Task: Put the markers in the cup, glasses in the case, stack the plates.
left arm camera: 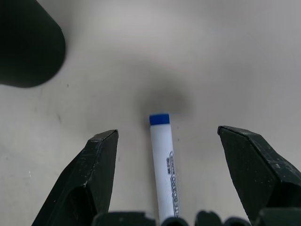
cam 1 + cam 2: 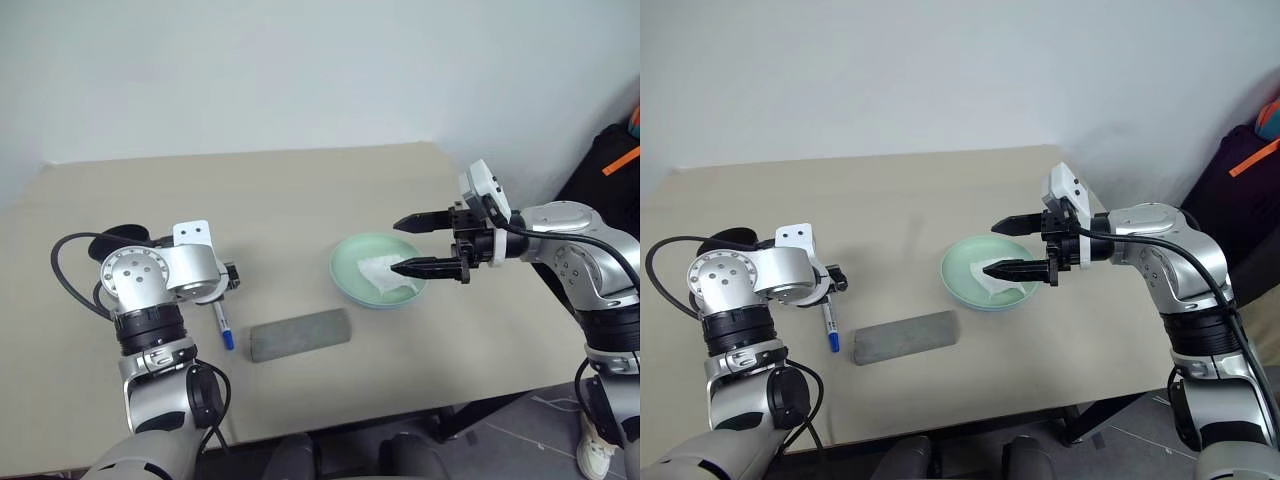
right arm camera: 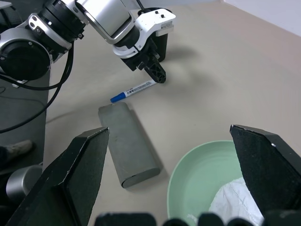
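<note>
At lower left of the head view, the left gripper (image 1: 164,141) hangs over the blue-capped marker (image 2: 222,326) on the table (image 2: 300,190), fingers spread, gripping nothing. The black cup (image 1: 26,42) stands near it. At centre right, the right gripper (image 2: 425,245) hovers wide open, empty, above the green plate (image 2: 350,262) holding a tissue (image 2: 385,275). The grey case (image 2: 300,334) lies shut at lower centre.

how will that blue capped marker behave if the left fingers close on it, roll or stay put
The blue-capped marker looks round and slim, lying flat on the table, so a nudge would probably roll it. It seems rigid and light, and its glossy barrel may slip.
</note>
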Controlling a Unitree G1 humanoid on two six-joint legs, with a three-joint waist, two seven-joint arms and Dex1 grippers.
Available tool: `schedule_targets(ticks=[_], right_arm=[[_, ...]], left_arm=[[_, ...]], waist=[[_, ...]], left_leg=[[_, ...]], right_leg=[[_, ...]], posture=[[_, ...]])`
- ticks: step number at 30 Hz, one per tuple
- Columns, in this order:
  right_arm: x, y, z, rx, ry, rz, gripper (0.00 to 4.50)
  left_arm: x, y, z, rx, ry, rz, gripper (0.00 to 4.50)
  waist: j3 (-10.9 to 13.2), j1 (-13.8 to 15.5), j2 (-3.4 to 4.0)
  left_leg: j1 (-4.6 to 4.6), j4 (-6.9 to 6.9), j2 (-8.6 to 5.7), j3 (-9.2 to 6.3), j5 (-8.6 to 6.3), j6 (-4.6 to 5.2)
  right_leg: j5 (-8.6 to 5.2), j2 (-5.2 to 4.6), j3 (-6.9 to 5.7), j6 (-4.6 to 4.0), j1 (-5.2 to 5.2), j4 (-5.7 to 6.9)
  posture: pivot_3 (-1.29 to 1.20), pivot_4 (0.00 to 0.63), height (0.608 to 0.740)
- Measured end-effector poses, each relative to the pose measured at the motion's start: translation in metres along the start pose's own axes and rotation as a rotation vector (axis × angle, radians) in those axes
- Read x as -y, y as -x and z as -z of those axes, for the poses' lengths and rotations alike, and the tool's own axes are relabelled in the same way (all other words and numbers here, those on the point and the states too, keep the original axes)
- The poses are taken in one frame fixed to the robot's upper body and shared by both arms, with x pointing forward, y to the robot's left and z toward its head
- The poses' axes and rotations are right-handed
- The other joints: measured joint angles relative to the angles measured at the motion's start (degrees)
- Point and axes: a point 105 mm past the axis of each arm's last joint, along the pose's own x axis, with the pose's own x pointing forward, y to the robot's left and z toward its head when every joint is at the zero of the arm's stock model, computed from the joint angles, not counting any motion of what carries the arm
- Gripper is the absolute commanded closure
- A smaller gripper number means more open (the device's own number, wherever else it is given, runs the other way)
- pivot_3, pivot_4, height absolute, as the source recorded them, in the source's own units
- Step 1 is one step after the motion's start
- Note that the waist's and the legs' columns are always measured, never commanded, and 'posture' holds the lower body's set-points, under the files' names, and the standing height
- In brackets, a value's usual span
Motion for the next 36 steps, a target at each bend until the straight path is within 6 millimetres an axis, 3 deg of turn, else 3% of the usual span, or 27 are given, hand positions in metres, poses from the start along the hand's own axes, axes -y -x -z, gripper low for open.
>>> schedule_targets(ticks=[1, 11, 12, 28, 30, 33, 36], right_arm=[[0.0, 0.0, 0.001, 0.0, -0.002, 0.0, 0.04], [-0.001, -0.001, 0.002, -0.002, -0.005, -0.003, 0.04], [-0.001, -0.001, 0.002, -0.002, -0.005, -0.003, 0.04], [-0.002, -0.002, 0.001, -0.002, 0.003, -0.006, 0.04], [-0.002, -0.002, 0.0, -0.001, 0.004, -0.007, 0.04], [-0.002, -0.004, 0.0, 0.001, 0.005, -0.008, 0.04], [-0.002, -0.004, 0.0, 0.002, 0.005, -0.009, 0.04]], left_arm=[[-0.001, -0.001, 0.003, -0.01, 0.0, -0.004, 0.93], [-0.01, -0.009, 0.022, -0.075, 0.005, 0.0, 4.28], [-0.01, -0.009, 0.022, -0.076, 0.005, 0.0, 4.4], [-0.004, -0.005, 0.018, -0.05, -0.038, 0.059, 4.39], [0.003, 0.005, 0.007, 0.022, -0.111, 0.112, 4.39], [0.024, 0.037, -0.022, 0.201, -0.23, 0.235, 4.39], [0.046, 0.063, -0.037, 0.35, -0.32, 0.38, 4.39]], waist=[[0.0, 0.0, 0.0], [-0.03, 0.13, -0.04], [-0.03, 0.13, -0.03], [-0.03, 0.14, -0.04], [-0.01, 0.14, -0.11], [-0.02, 0.14, -0.12], [-0.01, -0.05, -0.09]], left_leg=[[0.0, 0.0, 0.0, 0.0, 0.0, 0.0], [0.02, -0.01, -0.02, 0.0, 0.03, -0.09], [0.02, -0.01, -0.03, 0.0, 0.04, -0.09], [0.0, -0.03, -0.04, 0.0, 0.06, -0.14], [-0.05, -0.02, -0.04, 0.0, 0.06, -0.16], [-0.04, -0.04, -0.05, 0.04, 0.07, -0.18], [-0.01, -0.1, -0.05, 0.07, 0.06, -0.2]], right_leg=[[0.0, 0.0, 0.0, 0.0, 0.0, 0.0], [0.01, 0.0, 0.0, -0.01, 0.02, -0.01], [0.01, 0.0, 0.0, -0.01, 0.02, -0.01], [0.02, 0.0, -0.01, -0.01, 0.01, -0.02], [0.01, 0.0, -0.01, -0.01, -0.02, -0.02], [0.01, -0.03, -0.01, -0.01, 0.0, -0.08], [0.01, -0.04, -0.01, -0.02, -0.02, -0.08]], posture=[[0.0, 0.0, 0.74], [0.0, 0.0, 0.74], [0.0, 0.0, 0.74], [0.0, 0.0, 0.74], [0.0, 0.0, 0.74], [0.0, 0.0, 0.74], [0.0, 0.0, 0.74]])
